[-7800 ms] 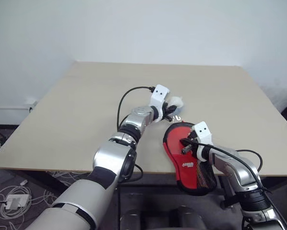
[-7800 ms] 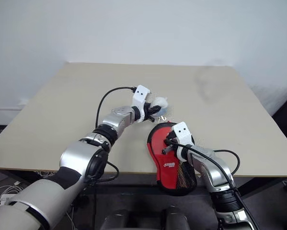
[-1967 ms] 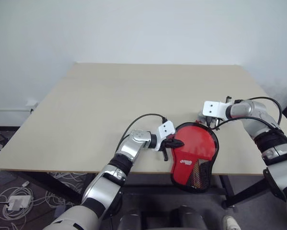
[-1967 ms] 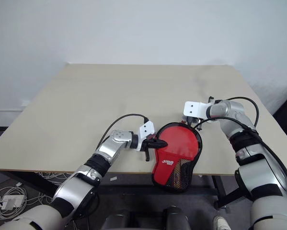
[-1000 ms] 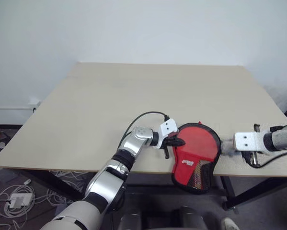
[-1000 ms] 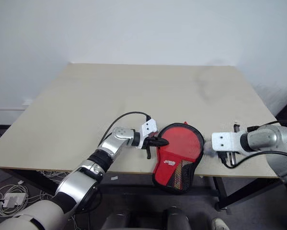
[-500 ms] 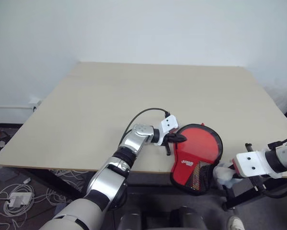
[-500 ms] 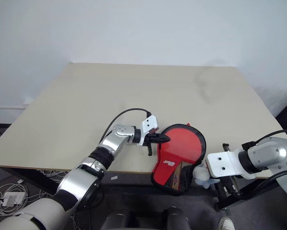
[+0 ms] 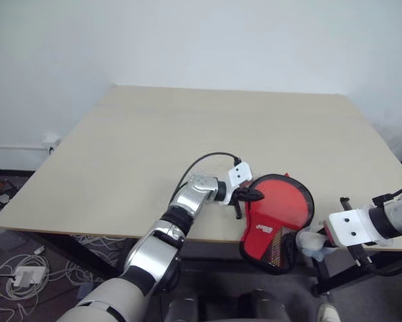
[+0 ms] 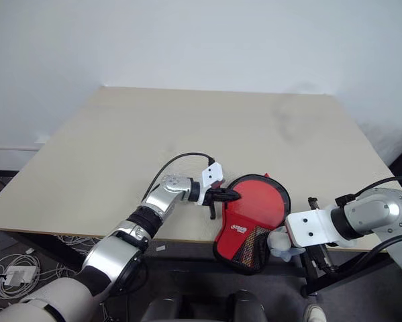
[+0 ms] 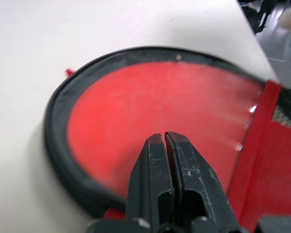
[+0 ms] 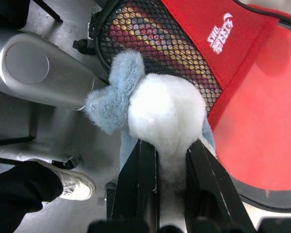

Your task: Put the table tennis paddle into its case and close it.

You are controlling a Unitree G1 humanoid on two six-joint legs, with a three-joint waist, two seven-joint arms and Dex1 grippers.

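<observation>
Right, status:
table [image 9: 154, 147]: case sits at its near edge, handle end overhanging.
case [image 9: 281, 204]: soft, floppy fabric; grab the black trim.
left gripper [image 9: 253, 195]: fingers pressed together at case rim.
right gripper [image 12: 172, 160]: clamped on fluffy white-blue toy [image 12: 160, 111].
paddle: can't tell where.

Red paddle-shaped fabric case [image 9: 279, 213] with black trim, low and right of centre in the head views, round part flat on the desk [image 9: 187, 147] near its front edge, white-logo band and black mesh pocket overhanging it
</observation>
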